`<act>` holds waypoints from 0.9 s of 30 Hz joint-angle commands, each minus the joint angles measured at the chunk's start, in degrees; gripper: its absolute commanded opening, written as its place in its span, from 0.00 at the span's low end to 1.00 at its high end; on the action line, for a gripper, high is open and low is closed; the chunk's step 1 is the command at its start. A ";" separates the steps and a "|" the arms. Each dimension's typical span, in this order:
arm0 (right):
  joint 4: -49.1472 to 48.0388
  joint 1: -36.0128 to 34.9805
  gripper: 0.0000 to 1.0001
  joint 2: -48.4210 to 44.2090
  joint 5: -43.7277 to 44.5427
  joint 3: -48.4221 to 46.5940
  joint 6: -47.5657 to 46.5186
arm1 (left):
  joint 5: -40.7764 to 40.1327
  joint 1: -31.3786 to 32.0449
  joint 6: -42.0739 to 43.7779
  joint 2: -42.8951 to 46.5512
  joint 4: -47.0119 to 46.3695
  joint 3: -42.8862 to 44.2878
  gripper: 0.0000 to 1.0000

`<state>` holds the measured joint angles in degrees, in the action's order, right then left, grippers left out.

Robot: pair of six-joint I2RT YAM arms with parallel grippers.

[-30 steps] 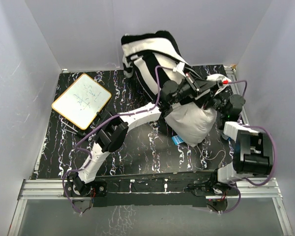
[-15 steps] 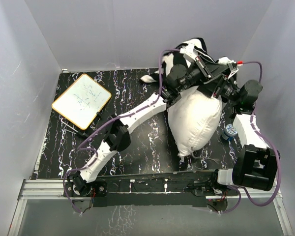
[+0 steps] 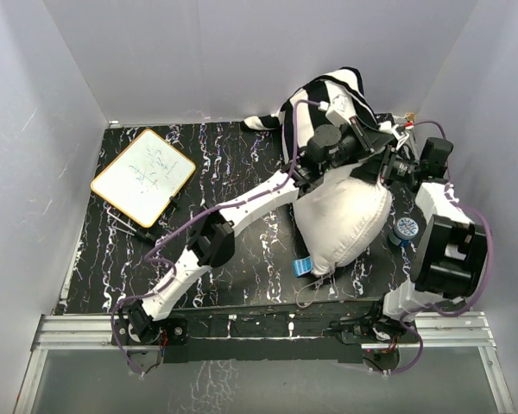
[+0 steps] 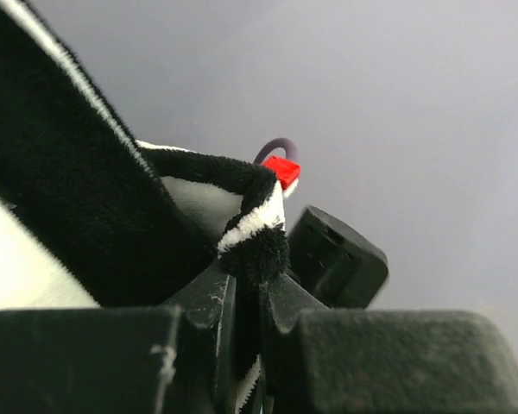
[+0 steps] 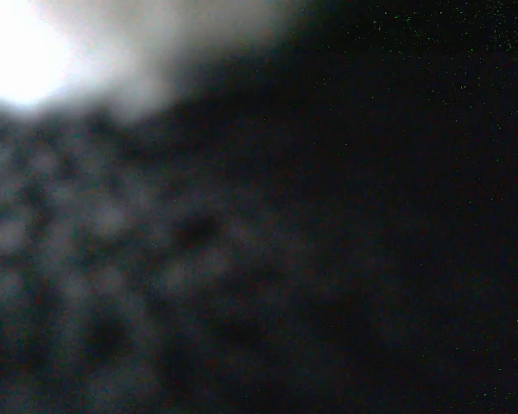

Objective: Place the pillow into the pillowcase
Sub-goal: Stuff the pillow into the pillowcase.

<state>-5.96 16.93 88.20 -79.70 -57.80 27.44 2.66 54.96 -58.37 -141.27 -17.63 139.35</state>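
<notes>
The white pillow (image 3: 341, 222) hangs plump at the right of the table, its lower end on the black mat. The black-and-white striped pillowcase (image 3: 326, 97) is bunched over its top end. My left gripper (image 3: 375, 141) reaches across above the pillow; in the left wrist view it (image 4: 250, 289) is shut on a folded edge of the striped pillowcase (image 4: 69, 207). My right gripper (image 3: 395, 164) sits close beside it at the pillow's top right. The right wrist view shows only dark, blurred cloth against the lens, so its fingers are hidden.
A small whiteboard (image 3: 144, 177) lies at the back left with a pen (image 3: 142, 231) near it. A blue round object (image 3: 404, 228) sits by the right arm. A blue tag (image 3: 302, 266) shows at the pillow's lower end. Grey walls close in on three sides.
Both grippers moved the pillowcase a little to the right, over the pillow's top. In the last half second they came slightly lower and nearer.
</notes>
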 commanded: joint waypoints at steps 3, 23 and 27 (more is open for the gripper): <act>41.87 6.12 0.14 7.31 9.79 -9.78 -39.04 | 13.75 8.65 -0.88 -2.15 -2.53 3.15 0.15; 61.73 14.33 0.80 3.26 34.05 -27.42 -70.41 | 11.59 -16.70 20.57 44.84 -3.27 -70.72 0.96; 63.57 14.54 0.86 -0.87 35.75 -30.60 -72.36 | 16.74 -19.18 14.54 35.30 -11.93 -66.92 0.97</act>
<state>55.79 31.00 93.14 -47.31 -83.09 -39.64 12.38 35.57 -37.43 -97.97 -21.80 71.20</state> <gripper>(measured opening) 0.828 0.965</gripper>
